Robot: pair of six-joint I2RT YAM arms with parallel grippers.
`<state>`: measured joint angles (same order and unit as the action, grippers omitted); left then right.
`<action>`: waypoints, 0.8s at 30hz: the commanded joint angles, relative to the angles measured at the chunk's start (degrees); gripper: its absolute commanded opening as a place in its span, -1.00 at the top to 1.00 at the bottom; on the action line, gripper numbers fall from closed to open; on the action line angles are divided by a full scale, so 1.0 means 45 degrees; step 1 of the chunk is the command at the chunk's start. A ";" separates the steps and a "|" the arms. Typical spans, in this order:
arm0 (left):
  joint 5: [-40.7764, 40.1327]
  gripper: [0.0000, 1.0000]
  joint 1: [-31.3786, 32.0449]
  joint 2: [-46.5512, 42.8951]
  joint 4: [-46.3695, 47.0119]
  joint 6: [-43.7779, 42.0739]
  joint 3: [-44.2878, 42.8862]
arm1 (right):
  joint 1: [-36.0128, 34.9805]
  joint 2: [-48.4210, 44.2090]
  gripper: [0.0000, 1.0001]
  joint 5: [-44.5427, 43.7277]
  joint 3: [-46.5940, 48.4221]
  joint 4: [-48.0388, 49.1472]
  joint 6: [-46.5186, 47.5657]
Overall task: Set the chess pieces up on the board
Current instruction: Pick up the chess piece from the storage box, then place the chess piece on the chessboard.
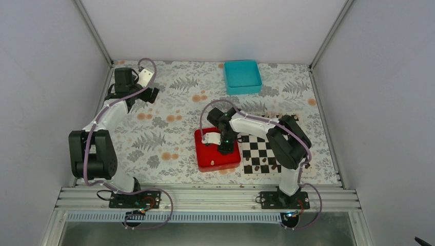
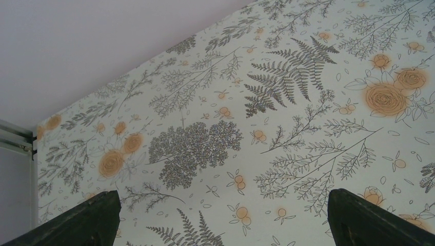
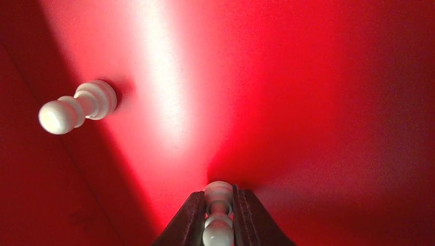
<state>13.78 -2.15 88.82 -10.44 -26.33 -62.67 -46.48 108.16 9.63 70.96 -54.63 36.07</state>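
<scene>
While the right gripper pinches a pale pawn lengthwise in the red tray, the board lies adj. on its right, w/ left gripper wide open & well apart.

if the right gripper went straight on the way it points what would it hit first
Probably the red tray's floor, right under the pale pawn the right gripper holds; depth is unclear.
</scene>
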 commanded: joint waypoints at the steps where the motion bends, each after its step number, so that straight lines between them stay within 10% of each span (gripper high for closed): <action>1: 0.0127 -1.00 -0.0068 0.0046 0.0054 -0.0009 -0.0149 | -0.0014 -0.0795 0.76 -0.0449 0.0152 0.0052 -0.0131; 9: 0.0146 -1.00 -0.0071 0.0011 0.0054 0.0001 -0.0142 | 0.1991 -0.2591 0.83 -0.1198 0.1552 -0.1397 0.0120; 24: 0.0329 -1.00 -0.0064 -0.0072 0.0035 0.0035 -0.0181 | 1.1239 -0.3524 0.81 -0.0454 0.2751 -0.2490 0.3119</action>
<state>14.02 -2.15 88.82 -10.44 -26.33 -62.67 -0.86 90.85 6.52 83.44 -63.70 45.58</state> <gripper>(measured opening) 0.999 0.106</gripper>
